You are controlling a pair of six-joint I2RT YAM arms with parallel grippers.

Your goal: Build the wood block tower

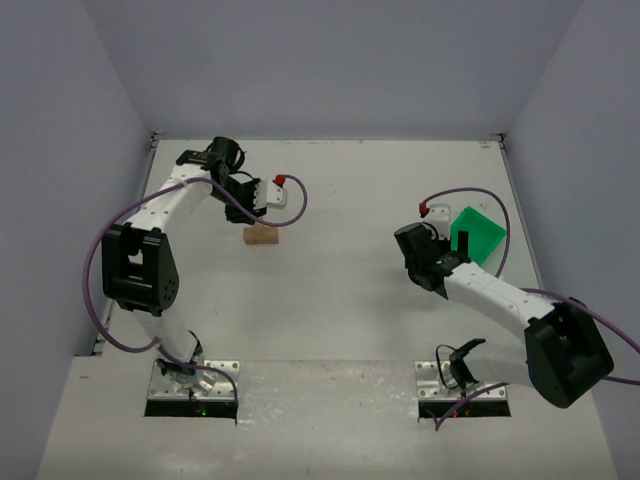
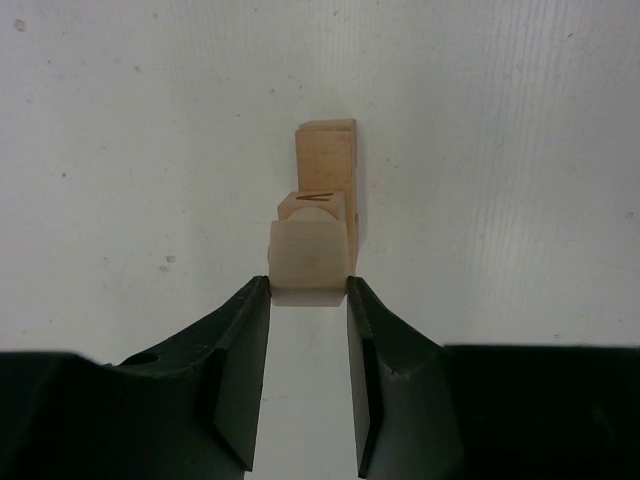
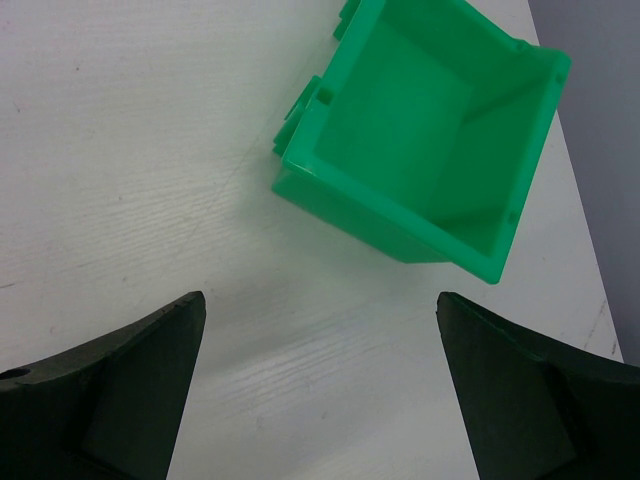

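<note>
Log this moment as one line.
left pincer shut on wood block | other blocks just beyond it | right pincer open, facing green bin

**Left end effector clamped, right end effector spread wide**

The left arm point(image 1: 165, 205) rises from its base, bends at the elbow and reaches toward the far left; the left end effector point(image 2: 308, 290) points downward, its fingertips pinching a wooden cube point(image 2: 310, 258) from both sides; the right arm point(image 1: 490, 290) stretches low and forward-left from its base; the right end effector point(image 3: 320, 300) holds nothing, its jaws fully apart.
</note>
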